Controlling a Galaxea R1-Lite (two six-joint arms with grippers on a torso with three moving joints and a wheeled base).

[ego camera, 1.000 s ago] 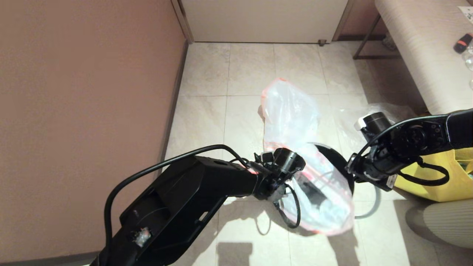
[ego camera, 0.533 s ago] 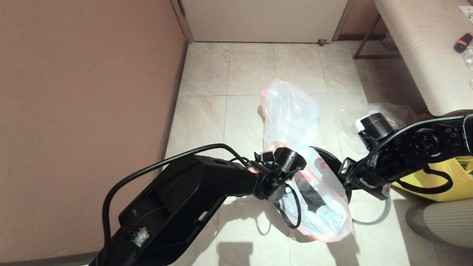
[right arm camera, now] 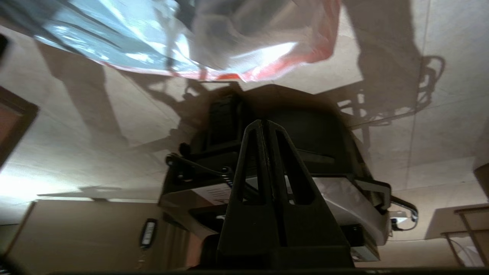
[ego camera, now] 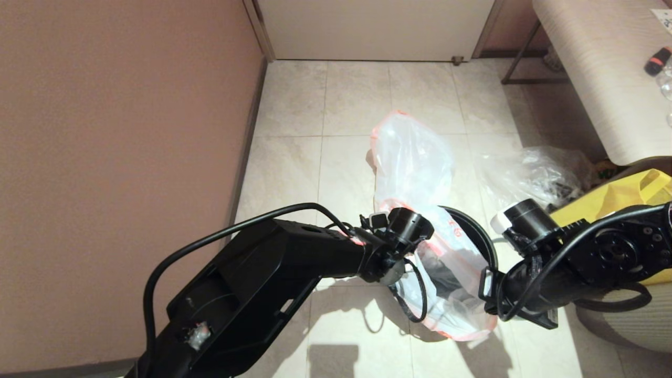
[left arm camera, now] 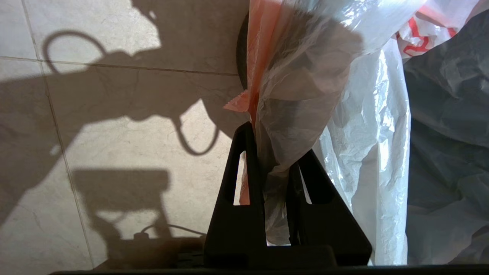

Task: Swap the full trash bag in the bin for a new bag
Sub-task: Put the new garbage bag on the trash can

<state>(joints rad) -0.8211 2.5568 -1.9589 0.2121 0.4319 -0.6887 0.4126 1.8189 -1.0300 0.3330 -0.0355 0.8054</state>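
The new bag (ego camera: pixel 458 283), thin white plastic with a pink edge and red print, is draped over the bin (ego camera: pixel 476 227), a small round black tub on the tiled floor. My left gripper (left arm camera: pixel 276 152) is shut on a bunched fold of the new bag (left arm camera: pixel 305 80) at the bin's left side. Behind the bin lies the full trash bag (ego camera: pixel 412 163), milky white and bulky. Near the bag's front right corner, my right gripper (right arm camera: pixel 263 123) is shut with nothing in it and points back toward my base. The new bag's pink hem (right arm camera: pixel 267 68) hangs just beyond it.
A crumpled clear plastic bag (ego camera: pixel 530 173) lies to the right of the full bag. A yellow tote (ego camera: pixel 614 202) stands at the right, behind my right arm (ego camera: pixel 583 262). A bench (ego camera: pixel 593 63) fills the far right, and a brown wall (ego camera: pixel 121 157) the left.
My right arm has drawn back from the bin's right side toward my base, uncovering the yellow tote. The new bag's near end has pulled in slightly. The left arm has stayed put.
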